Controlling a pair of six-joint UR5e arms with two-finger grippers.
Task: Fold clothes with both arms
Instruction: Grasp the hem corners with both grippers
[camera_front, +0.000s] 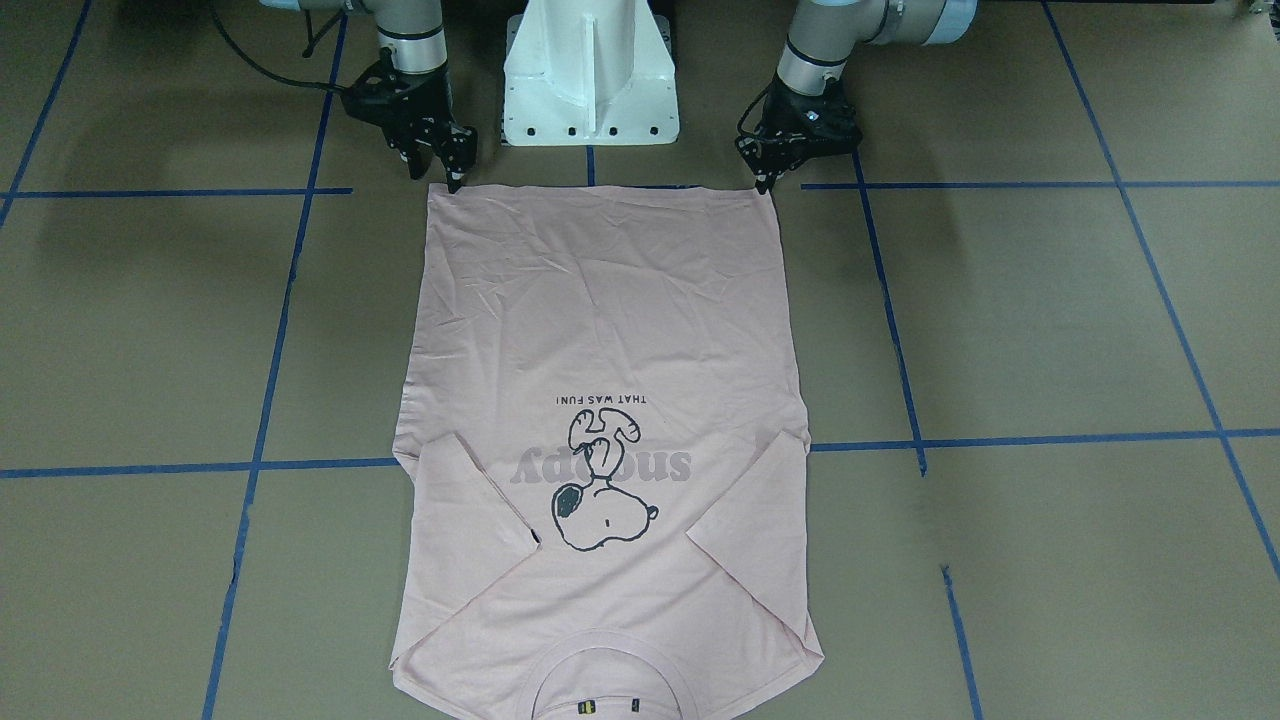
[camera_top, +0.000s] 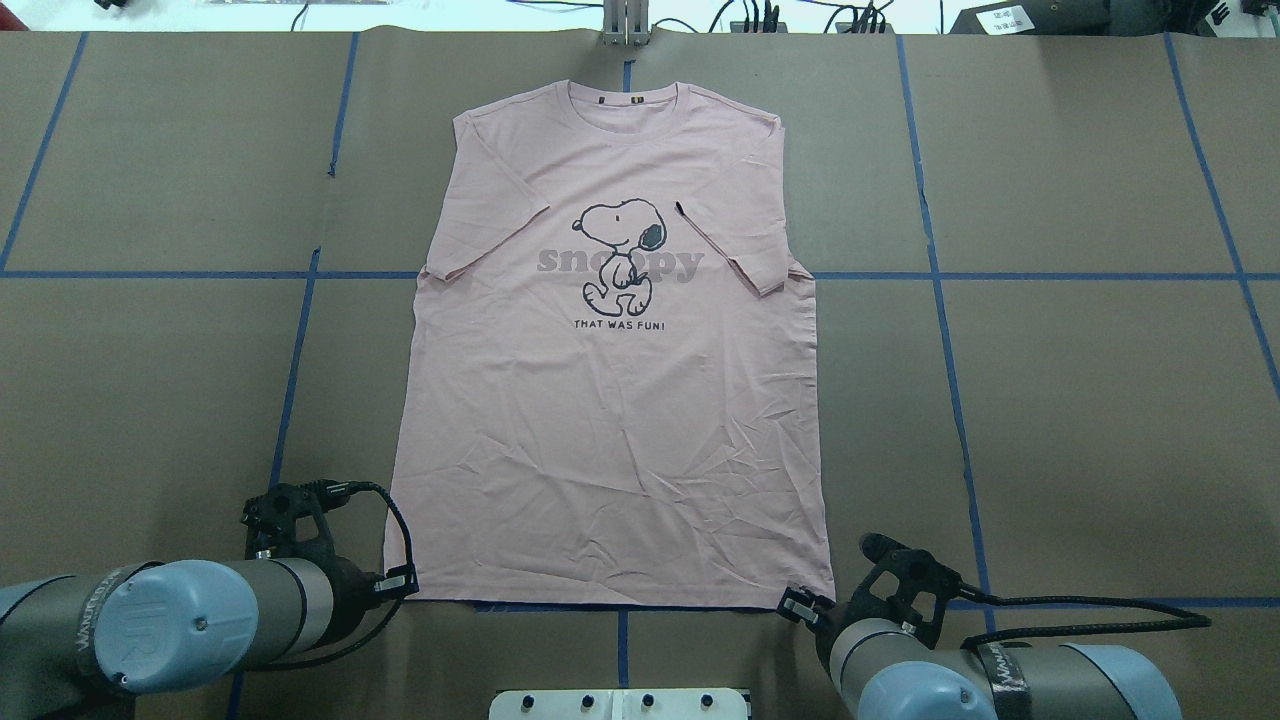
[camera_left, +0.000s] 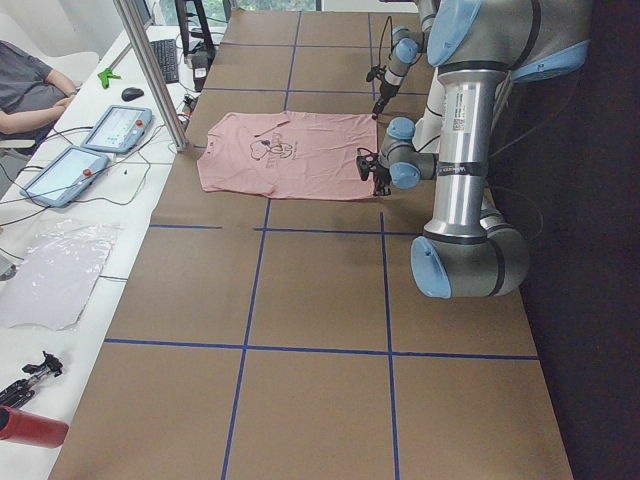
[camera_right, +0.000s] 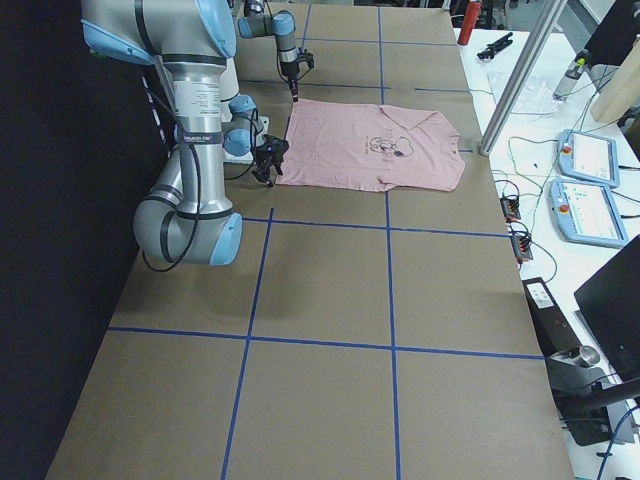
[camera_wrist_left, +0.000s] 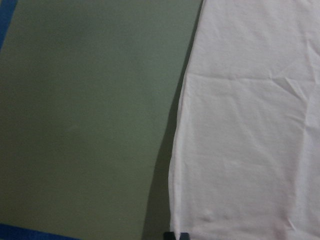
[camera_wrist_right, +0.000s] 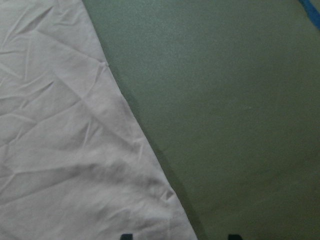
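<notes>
The pale pink T-shirt (camera_top: 610, 420) lies flat and face up, cartoon dog and lettering showing, both sleeves folded in over the chest, collar far from me. Its hem (camera_front: 600, 195) runs along my side. My left gripper (camera_top: 400, 584) sits at the hem's left corner; in the left wrist view its tips (camera_wrist_left: 176, 235) are pressed together at the shirt's edge (camera_wrist_left: 240, 125). My right gripper (camera_top: 796, 605) is at the hem's right corner; in the right wrist view it (camera_wrist_right: 177, 236) is open, its tips set apart around the cloth corner (camera_wrist_right: 60, 150). In the front-facing view the left gripper (camera_front: 765, 182) is on the right and the right gripper (camera_front: 452, 178) on the left.
The white pedestal base (camera_front: 590, 90) stands between the arms, just behind the hem. Blue tape lines (camera_top: 940, 330) cross the brown table. Off the far edge are a metal post (camera_left: 150, 70), tablets (camera_left: 115, 128) and a seated person (camera_left: 25, 85).
</notes>
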